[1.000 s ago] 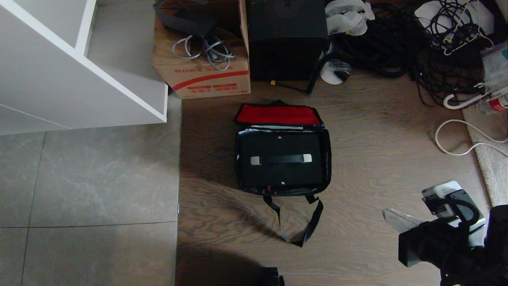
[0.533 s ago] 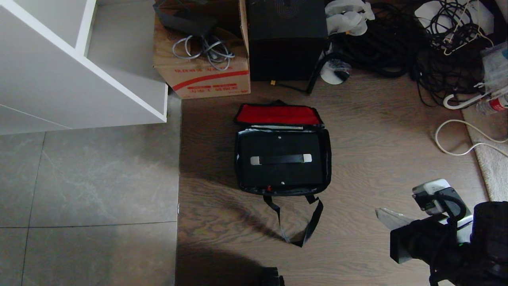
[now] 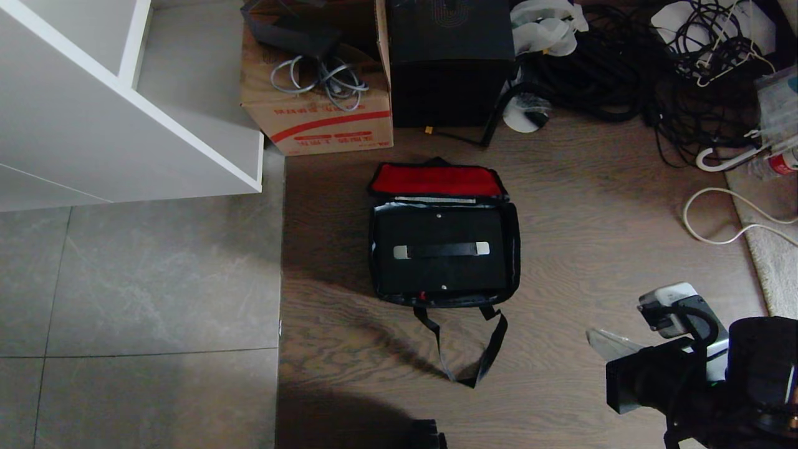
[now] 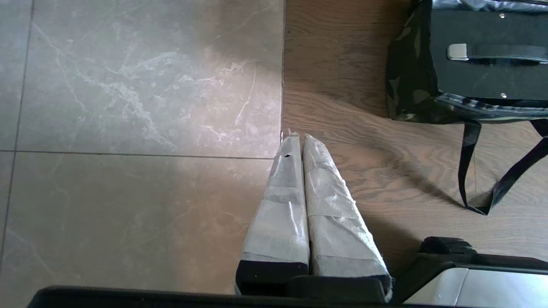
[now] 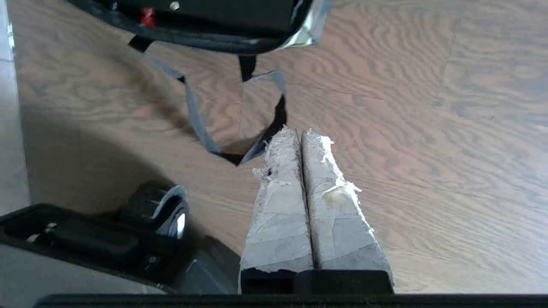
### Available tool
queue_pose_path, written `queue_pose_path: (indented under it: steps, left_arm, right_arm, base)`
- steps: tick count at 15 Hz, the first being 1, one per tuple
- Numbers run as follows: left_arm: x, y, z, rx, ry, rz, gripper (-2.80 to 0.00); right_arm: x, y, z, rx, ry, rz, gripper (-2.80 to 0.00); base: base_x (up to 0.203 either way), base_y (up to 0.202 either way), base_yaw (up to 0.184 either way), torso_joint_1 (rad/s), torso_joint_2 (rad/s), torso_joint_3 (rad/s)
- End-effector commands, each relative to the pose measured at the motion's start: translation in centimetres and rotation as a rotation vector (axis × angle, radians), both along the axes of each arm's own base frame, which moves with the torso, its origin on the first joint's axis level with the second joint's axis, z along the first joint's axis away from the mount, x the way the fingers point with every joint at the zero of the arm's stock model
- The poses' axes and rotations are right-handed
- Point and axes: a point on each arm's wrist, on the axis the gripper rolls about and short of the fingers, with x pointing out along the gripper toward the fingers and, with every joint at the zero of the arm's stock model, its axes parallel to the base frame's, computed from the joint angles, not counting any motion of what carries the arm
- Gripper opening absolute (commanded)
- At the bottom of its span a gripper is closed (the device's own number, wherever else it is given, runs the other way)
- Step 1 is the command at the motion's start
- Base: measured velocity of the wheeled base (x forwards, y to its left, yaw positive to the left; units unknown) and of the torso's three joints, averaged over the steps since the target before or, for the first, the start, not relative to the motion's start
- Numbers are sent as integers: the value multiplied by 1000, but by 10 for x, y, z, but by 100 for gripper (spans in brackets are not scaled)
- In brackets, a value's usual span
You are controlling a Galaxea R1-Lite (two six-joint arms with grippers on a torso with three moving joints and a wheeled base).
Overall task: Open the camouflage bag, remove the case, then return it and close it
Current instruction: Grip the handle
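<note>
The camouflage bag [image 3: 515, 249] lies open on the wooden floor, its red-lined flap [image 3: 436, 179] folded back on the far side. The flat black case [image 3: 442, 274] lies inside it, with a black handle [image 3: 441, 250] and a small red tab [image 3: 422, 295] at the near edge. The bag's black strap [image 3: 467, 352] loops toward me. My right gripper [image 3: 592, 338] hovers at the lower right, shut and empty, apart from the bag. In the right wrist view this gripper [image 5: 299, 133] sits just beside the strap [image 5: 195, 119]. My left gripper [image 4: 298, 137] is shut on nothing, over the floor seam, with the bag [image 4: 406, 77] off to one side.
A white shelf unit [image 3: 124, 125] stands at the left over grey tiles [image 3: 137, 293]. Behind the bag are a cardboard box [image 3: 324, 118] and a tall black box [image 3: 450, 62]. Tangled cables [image 3: 654, 75], a white cord [image 3: 717, 218] and a rug [image 3: 773, 268] fill the right.
My right arm has shifted a little to the left, nearer the bag's strap, still shut. The bag and case have not moved.
</note>
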Motion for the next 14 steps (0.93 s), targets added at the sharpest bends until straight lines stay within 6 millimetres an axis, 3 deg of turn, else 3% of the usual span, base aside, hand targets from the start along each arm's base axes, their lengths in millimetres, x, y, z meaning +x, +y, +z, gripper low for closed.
queue_pose_path:
  steps: [1, 5, 9, 14]
  left_arm:
    - [1, 0, -3, 0, 9, 1, -280]
    - [1, 0, -3, 0, 9, 1, -280]
    - [1, 0, -3, 0, 9, 1, -280]
    - [1, 0, -3, 0, 9, 1, -280]
  right_arm:
    - [3, 3, -1, 5, -2, 4, -280]
    - [0, 15, -4, 20, -14, 49, -280]
    - [-3, 11, -5, 0, -26, -16, -280]
    - [6, 17, -3, 14, -41, -44, -280]
  base:
    - [0, 0, 0, 0, 0, 0]
    - [0, 0, 0, 0, 0, 0]
    - [0, 0, 0, 0, 0, 0]
    - [0, 0, 0, 0, 0, 0]
